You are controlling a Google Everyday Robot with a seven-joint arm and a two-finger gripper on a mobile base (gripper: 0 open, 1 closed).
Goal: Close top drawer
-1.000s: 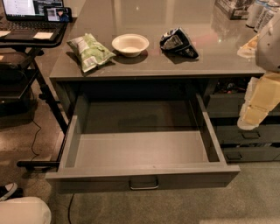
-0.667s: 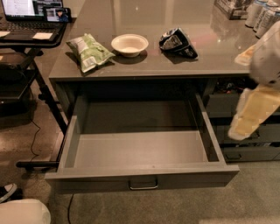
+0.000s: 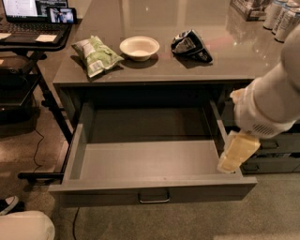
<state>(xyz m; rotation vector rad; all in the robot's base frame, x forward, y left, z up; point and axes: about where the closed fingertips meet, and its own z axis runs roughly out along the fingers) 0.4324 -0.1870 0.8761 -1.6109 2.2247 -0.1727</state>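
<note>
The grey tabletop (image 3: 154, 21) fills the upper half of my view, running back from its front edge toward the far right corner. Right under that edge the top drawer (image 3: 150, 161) stands pulled far out toward me; I see its bare floor, its tall side walls and its flat front. The robot's white arm (image 3: 274, 96) comes in from the right edge, in front of the right-hand drawers (image 3: 274, 161) beside the open one. At its lower end the pale yellowish gripper (image 3: 234, 157) hangs tilted down and to the left, right at the drawer's right side wall, close to the front right corner. The gripper is open; I cannot tell whether it touches the wall.

To the left of the tabletop stands a black stand (image 3: 33, 44) carrying a laptop (image 3: 26, 9) with a lit screen. On the tabletop, near its front edge, lie three things in a row: a green snack bag (image 3: 96, 56) at the left, a white bowl (image 3: 139, 48) in the middle and a dark crumpled bag (image 3: 191, 45) at the right, each apart from its neighbour. A few cans (image 3: 283, 18) stand at the far right corner. The drawer's small metal bar handle (image 3: 153, 198) sits centred on its front.
</note>
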